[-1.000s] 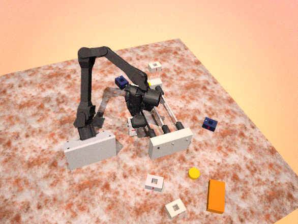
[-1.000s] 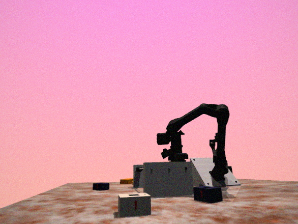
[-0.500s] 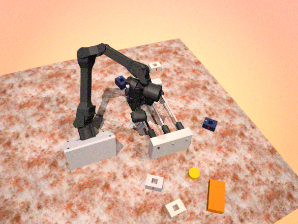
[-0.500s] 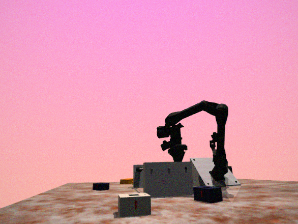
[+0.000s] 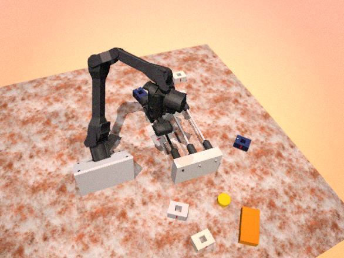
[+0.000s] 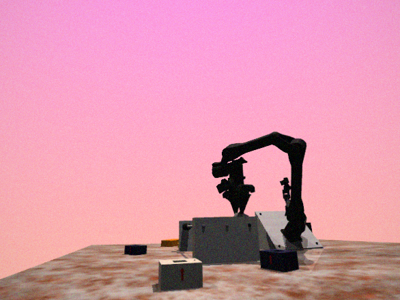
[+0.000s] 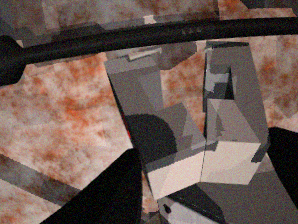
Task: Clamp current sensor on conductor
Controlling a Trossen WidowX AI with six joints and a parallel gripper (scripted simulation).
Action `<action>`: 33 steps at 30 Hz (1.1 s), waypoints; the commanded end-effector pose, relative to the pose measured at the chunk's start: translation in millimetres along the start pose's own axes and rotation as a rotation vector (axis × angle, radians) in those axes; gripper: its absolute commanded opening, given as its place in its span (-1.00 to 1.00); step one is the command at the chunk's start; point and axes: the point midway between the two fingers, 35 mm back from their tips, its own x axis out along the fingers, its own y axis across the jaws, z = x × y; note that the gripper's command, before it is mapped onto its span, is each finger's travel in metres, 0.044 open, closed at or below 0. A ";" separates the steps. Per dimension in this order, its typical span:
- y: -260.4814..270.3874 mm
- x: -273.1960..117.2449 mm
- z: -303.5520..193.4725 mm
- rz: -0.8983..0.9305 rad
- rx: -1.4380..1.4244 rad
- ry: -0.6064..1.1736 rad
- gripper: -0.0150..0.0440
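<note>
The open sensor [image 5: 155,135] [image 7: 150,92] is white, its two halves spread apart with the gap toward a black conductor [image 7: 150,39] [image 5: 169,142] crossing the top of the wrist view. A small red mark shows on its left side there. My gripper [image 6: 240,213] [image 7: 204,148] is shut on the sensor, one finger on each side near the joined end. The exterior view shows the fingertips near the top of the end block, with a pale bit of the sensor under them. The conductor is outside the gap. No LOAD marker is readable; the arm hides the far end.
Two pale conductors [image 5: 182,132] run beside the black one into a white end block [image 5: 196,167]. A white slab [image 5: 104,177] stands at the arm's base. Closed white and blue blocks [image 5: 171,206] [image 6: 170,277] [image 6: 284,263], an orange block [image 5: 249,226] and a yellow disc [image 5: 224,199] lie around.
</note>
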 end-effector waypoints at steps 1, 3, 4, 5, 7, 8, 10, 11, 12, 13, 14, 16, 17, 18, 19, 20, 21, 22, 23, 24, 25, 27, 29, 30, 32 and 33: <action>0.4 -6.6 2.4 -0.007 -0.120 -0.029 -0.49; 0.3 -8.6 2.5 -0.009 -0.188 -0.039 -0.49; 0.3 -9.5 2.6 -0.010 -0.222 -0.044 -0.49; 0.3 -10.5 2.6 -0.012 -0.255 -0.049 -0.49; 0.3 -12.5 2.7 -0.015 -0.323 -0.059 -0.49; 0.3 -13.5 2.8 -0.018 -0.357 -0.064 -0.49; 0.2 -15.5 2.9 -0.022 -0.424 -0.074 -0.49; 0.2 -16.5 2.9 -0.025 -0.458 -0.079 -0.49; 0.2 -17.5 3.0 -0.028 -0.492 -0.084 -0.49; 0.2 -18.5 3.0 -0.031 -0.526 -0.088 -0.49; 0.2 -19.5 3.0 -0.034 -0.560 -0.093 -0.49; 0.2 -21.4 3.1 -0.041 -0.627 -0.102 -0.49; 0.2 -22.4 3.1 -0.045 -0.661 -0.106 -0.49; 0.1 -23.5 3.1 -0.049 -0.695 -0.111 -0.49; 0.1 -24.5 3.1 -0.053 -0.728 -0.115 -0.49; 0.1 -25.5 3.1 -0.057 -0.762 -0.119 -0.49; 0.1 -26.5 3.1 -0.062 -0.796 -0.123 -0.49; 0.1 -27.5 3.1 -0.066 -0.830 -0.127 -0.49; 0.1 -28.5 3.1 -0.071 -0.863 -0.131 -0.49; 0.1 -29.5 3.1 -0.076 -0.897 -0.135 -0.49; 0.1 -30.5 3.1 -0.081 -0.931 -0.139 -0.49; 0.1 -32.5 3.1 -0.092 -0.998 -0.146 -0.49; 0.1 -34.5 3.0 -0.104 -1.065 -0.153 -0.49; 0.1 -35.5 3.0 -0.110 -1.099 -0.156 -0.49; 0.1 -37.6 2.9 -0.123 -1.166 -0.162 -0.49; 0.1 -38.6 2.9 -0.130 -1.200 -0.164 -0.49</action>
